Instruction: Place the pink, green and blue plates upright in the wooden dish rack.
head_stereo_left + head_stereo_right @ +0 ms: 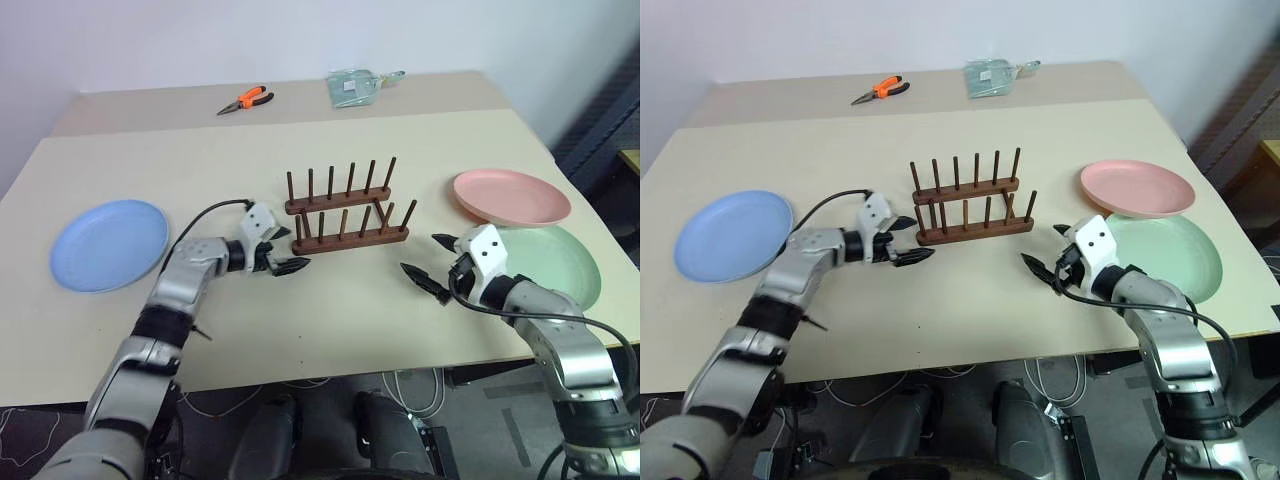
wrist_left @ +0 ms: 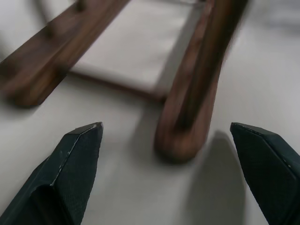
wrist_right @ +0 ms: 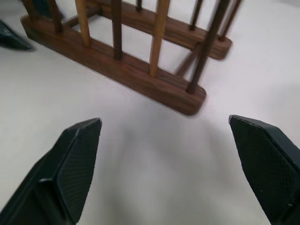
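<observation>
Both the left gripper (image 1: 281, 259) and right gripper (image 1: 432, 262) are hanging spread and empty at the wooden dish rack (image 1: 347, 213), while the pink plate (image 1: 510, 196), green plate (image 1: 565, 262) and blue plate (image 1: 108, 243) are lying flat on the table (image 1: 330, 320), looking light, stiff, slick, so probably pinch a rim.

1. Wooden dish rack (image 1: 971, 212) is standing mid-worktop (image 1: 960, 300), all pegs bare.
2. Blue plate (image 1: 732, 234) is lying flat at the left edge of the worktop.
3. Pink plate (image 1: 1137, 187) is resting on the far rim of the green plate (image 1: 1175, 258), both at the right.
4. Left tool (image 1: 908, 240) is hovering just beside the rack's left end, fingers spread, holding nothing.
5. Right tool (image 1: 1052, 250) is sitting near the rack's right end, fingers spread, holding nothing.
6. Orange-handled pliers (image 1: 880, 91) and a clear bag (image 1: 992, 77) are lying at the far edge.
</observation>
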